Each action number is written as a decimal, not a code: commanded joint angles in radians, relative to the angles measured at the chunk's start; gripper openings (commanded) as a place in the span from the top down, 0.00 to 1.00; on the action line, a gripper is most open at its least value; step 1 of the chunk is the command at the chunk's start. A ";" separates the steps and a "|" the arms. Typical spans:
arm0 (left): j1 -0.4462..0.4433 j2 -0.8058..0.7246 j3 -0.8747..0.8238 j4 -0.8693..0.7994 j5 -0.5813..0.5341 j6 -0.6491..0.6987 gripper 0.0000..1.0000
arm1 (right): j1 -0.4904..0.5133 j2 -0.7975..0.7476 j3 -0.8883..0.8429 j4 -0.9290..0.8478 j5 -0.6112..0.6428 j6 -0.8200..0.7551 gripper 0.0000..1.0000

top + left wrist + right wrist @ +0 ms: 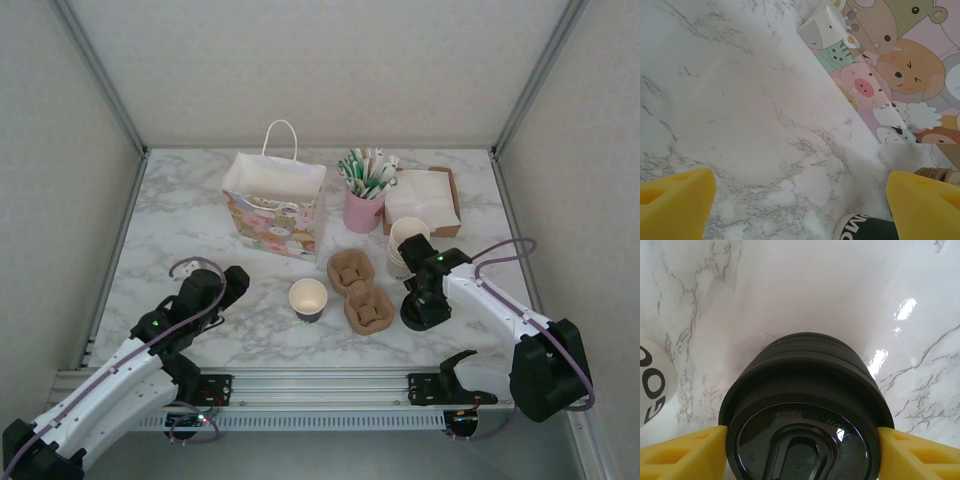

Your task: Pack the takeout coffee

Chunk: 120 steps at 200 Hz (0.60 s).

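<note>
right gripper (pixel 802 441) pinches black lid stack (pixel 805 370), 3 o'clock of open paper cup (pixel 307 298); risk: several lids lift together. left gripper (pixel 800 200) spread wide.

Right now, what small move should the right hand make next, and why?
Probably pinch the top black lid with the right hand and lift it: its fingers flank that lid, and the paper cup stands uncapped.
</note>
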 commanded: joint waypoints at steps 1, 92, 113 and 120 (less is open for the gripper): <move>-0.012 -0.009 0.021 -0.008 -0.034 0.012 0.12 | -0.006 -0.015 0.038 -0.046 0.016 -0.140 0.27; -0.013 -0.004 0.030 -0.012 -0.034 0.015 0.12 | -0.006 -0.120 0.033 -0.021 -0.027 -0.675 0.27; -0.014 -0.006 0.033 -0.020 -0.034 0.017 0.11 | -0.007 -0.147 0.025 -0.004 -0.035 -0.702 0.25; -0.014 -0.005 0.033 -0.019 -0.034 0.016 0.11 | -0.006 -0.149 0.019 0.005 -0.046 -0.708 0.24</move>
